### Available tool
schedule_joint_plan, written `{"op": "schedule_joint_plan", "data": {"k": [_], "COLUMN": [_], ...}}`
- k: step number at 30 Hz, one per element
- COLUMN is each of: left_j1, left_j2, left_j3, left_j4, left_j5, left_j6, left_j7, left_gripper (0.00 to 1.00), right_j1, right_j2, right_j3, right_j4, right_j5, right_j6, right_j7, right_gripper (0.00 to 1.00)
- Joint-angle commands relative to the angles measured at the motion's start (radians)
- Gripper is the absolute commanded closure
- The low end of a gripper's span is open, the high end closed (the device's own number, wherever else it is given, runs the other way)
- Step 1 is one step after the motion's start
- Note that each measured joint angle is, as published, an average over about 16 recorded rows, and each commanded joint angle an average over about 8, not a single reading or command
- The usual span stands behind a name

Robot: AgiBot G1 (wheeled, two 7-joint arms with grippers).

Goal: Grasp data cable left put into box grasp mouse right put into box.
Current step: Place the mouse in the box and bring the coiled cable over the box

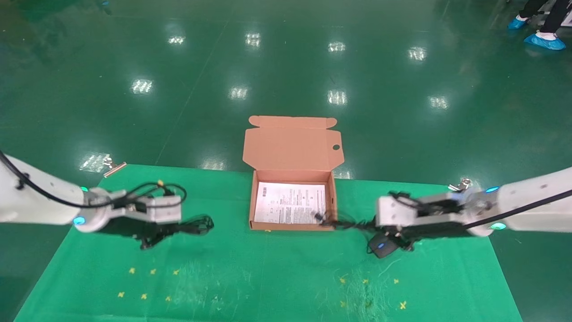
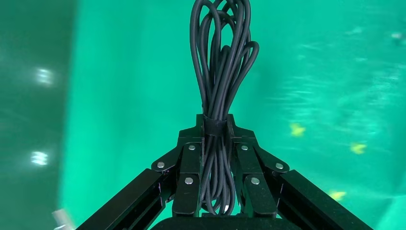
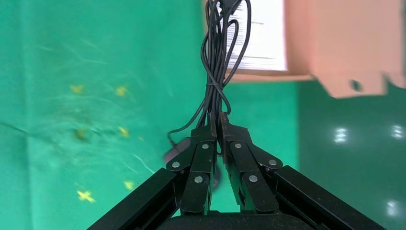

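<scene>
The left gripper [image 2: 215,125] is clamped on the limp black looped data cable [image 2: 221,62] at its band, the firmest hold.

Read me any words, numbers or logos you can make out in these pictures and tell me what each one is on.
Nothing can be read.
Sheet in the box: lines of dark print and a small block at one corner, too small to read.
Mouse under the right hand: only a blue light shows, no readable logo.
Cable in the left hand: no marking.
</scene>
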Motion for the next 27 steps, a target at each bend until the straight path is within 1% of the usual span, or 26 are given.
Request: {"op": "schedule_joint_plan", "data": {"k": [1, 9, 12, 14, 17, 20, 24, 27], "left_j1": [-0.008, -0.022, -0.035, -0.046, -0.066, -0.092, -0.134, -0.168], "left_j2": [-0.014, -0.025, -0.019, -0.014, 0.000, 0.020, 0.053, 0.078], "left_j3": [-0.005, -0.012, -0.017, -0.020, -0.025, -0.029, -0.032, -0.035], "left_j4": [-0.030, -0.121, -0.146, -0.159, -0.170, -0.166, -0.139, -0.106], "left_j5": [0.001, 0.023, 0.029, 0.033, 0.041, 0.054, 0.076, 0.092], "left_j6": [-0.003, -0.032, -0.045, -0.055, -0.075, -0.100, -0.140, -0.172], "left_j7": [-0.011, -0.061, -0.077, -0.085, -0.095, -0.104, -0.112, -0.113], "left_gripper": [1.00, 1.00, 1.00, 1.00, 1.00, 1.00, 1.00, 1.00], "right_j1": [0.011, 0.045, 0.065, 0.082, 0.115, 0.153, 0.202, 0.236], "right_j2": [0.027, 0.126, 0.141, 0.136, 0.105, 0.047, -0.043, -0.107], "right_j3": [0.010, 0.049, 0.065, 0.075, 0.089, 0.099, 0.110, 0.119], "right_j4": [0.034, 0.208, 0.255, 0.272, 0.270, 0.233, 0.140, 0.053], "right_j5": [0.003, -0.032, -0.048, -0.058, -0.068, -0.070, -0.054, -0.031], "right_j6": [0.001, 0.049, 0.075, 0.096, 0.135, 0.175, 0.223, 0.252], "right_j7": [0.026, 0.149, 0.187, 0.202, 0.203, 0.172, 0.097, 0.024], "right_gripper": [1.00, 1.00, 1.00, 1.00, 1.00, 1.00, 1.00, 1.00]}}
